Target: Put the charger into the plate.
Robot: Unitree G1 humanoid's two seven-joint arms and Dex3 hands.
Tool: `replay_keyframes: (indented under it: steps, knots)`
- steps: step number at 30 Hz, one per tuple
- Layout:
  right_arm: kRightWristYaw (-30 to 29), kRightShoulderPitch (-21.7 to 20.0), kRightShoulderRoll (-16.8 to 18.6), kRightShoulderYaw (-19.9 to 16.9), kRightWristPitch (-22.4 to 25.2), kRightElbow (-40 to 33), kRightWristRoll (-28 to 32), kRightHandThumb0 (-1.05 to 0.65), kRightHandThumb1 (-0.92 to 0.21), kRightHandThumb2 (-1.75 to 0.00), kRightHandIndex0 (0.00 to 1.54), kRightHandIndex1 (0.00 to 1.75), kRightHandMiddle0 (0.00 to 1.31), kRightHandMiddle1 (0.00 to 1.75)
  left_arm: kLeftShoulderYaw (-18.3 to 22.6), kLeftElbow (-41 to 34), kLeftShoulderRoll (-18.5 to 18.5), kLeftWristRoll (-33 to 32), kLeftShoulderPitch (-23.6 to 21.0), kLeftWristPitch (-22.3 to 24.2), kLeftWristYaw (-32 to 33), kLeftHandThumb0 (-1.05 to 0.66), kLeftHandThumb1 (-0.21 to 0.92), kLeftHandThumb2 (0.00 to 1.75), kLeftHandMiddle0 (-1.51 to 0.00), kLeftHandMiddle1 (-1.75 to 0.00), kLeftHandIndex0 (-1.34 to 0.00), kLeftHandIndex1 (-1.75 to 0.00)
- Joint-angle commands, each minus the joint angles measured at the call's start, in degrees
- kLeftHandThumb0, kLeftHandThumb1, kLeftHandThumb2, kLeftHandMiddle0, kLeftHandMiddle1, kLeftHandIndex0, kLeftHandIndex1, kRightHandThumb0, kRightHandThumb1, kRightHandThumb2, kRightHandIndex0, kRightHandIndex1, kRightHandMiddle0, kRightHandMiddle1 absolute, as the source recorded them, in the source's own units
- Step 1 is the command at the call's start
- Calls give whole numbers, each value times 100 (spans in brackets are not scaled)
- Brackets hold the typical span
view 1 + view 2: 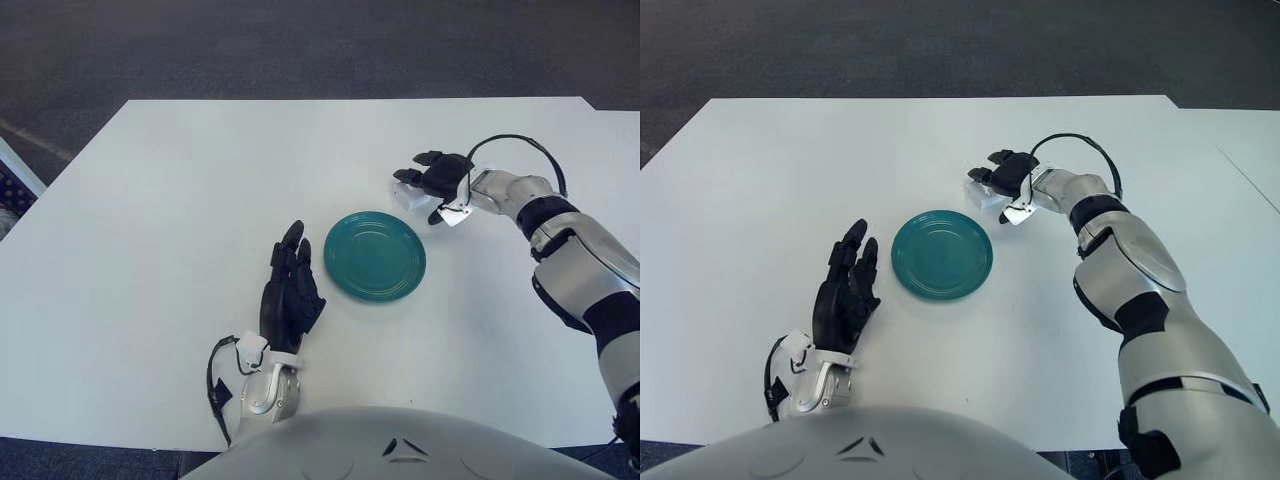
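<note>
The white charger (409,192) lies under my right hand (433,176), whose spread fingers cover it; whether they pinch it, I cannot tell. My left hand (289,292) shows left of the teal plate (375,256), fingers extended.

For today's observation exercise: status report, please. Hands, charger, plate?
Right hand over charger, fingers spread, no grasp visible. Left hand idle, left of plate. Plate holds nothing; path between unobstructed.

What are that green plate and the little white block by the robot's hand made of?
The plate looks like glazed ceramic or glossy plastic; its teal surface has a soft sheen. The charger, beside the right hand, looks like smooth white plastic.
</note>
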Motion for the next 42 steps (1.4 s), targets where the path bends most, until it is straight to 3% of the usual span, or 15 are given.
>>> replay_keyframes:
  steps: [1, 18, 27, 34, 42]
  knots:
    - [29, 134, 67, -11, 98, 59, 61, -74, -92, -53, 11, 1, 0, 6, -325, -217, -346, 19, 183, -124, 23, -85, 92, 74, -20, -2, 0, -59]
    - [263, 406, 242, -275, 250, 72, 462, -72, -92, -47, 15, 1, 0, 14, -424, -608, -313, -190, 506, -3, 33, -83, 92, 70, -22, -2, 0, -76]
    - [251, 495, 241, -216, 256, 89, 456, -71, -92, -52, 14, 0, 0, 10, -450, -654, -305, -63, 536, 13, 73, -82, 92, 69, -22, -1, 0, -76]
    - [116, 521, 222, -45, 352, 182, 281, -72, -92, -53, 13, 0, 0, 7, -459, -683, -376, -277, 553, 50, 81, -81, 92, 66, -24, -2, 0, -88]
    - [-52, 502, 181, 103, 411, 265, 233, -74, -92, -52, 14, 1, 0, 10, -469, -731, -305, -280, 563, 137, 77, -80, 92, 66, -24, -1, 0, -81]
